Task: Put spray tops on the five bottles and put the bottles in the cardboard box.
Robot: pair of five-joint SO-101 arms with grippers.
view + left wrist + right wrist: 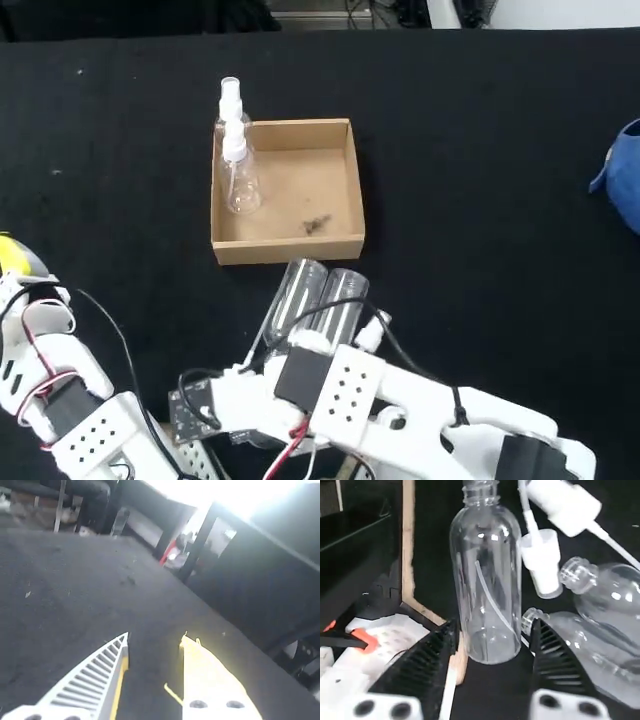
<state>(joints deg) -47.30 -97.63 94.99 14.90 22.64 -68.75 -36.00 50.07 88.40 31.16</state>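
Observation:
An uncapped clear bottle (pixel 487 580) lies between the black fingers of my right gripper (pixel 495 627), which is open around its base. Two loose white spray tops (pixel 565 505) (pixel 542 562) and two more uncapped bottles (pixel 605 590) (pixel 580 645) lie beside it. From above, two bottles (pixel 300 290) (pixel 342 295) lie in front of the cardboard box (pixel 355 190), just ahead of the right arm (pixel 340 390). Two bottles with spray tops (pixel 231 100) (pixel 240 175) are at the box's left side. My left gripper (pixel 152 640) is open over bare black table, near the table's left edge (pixel 12 258).
A blue object (pixel 625 185) sits at the right edge of the table. A tan wooden edge (pixel 408 540) runs beside the right gripper. Cables hang by both arms at the front. The black table stretches free to the left and right of the box.

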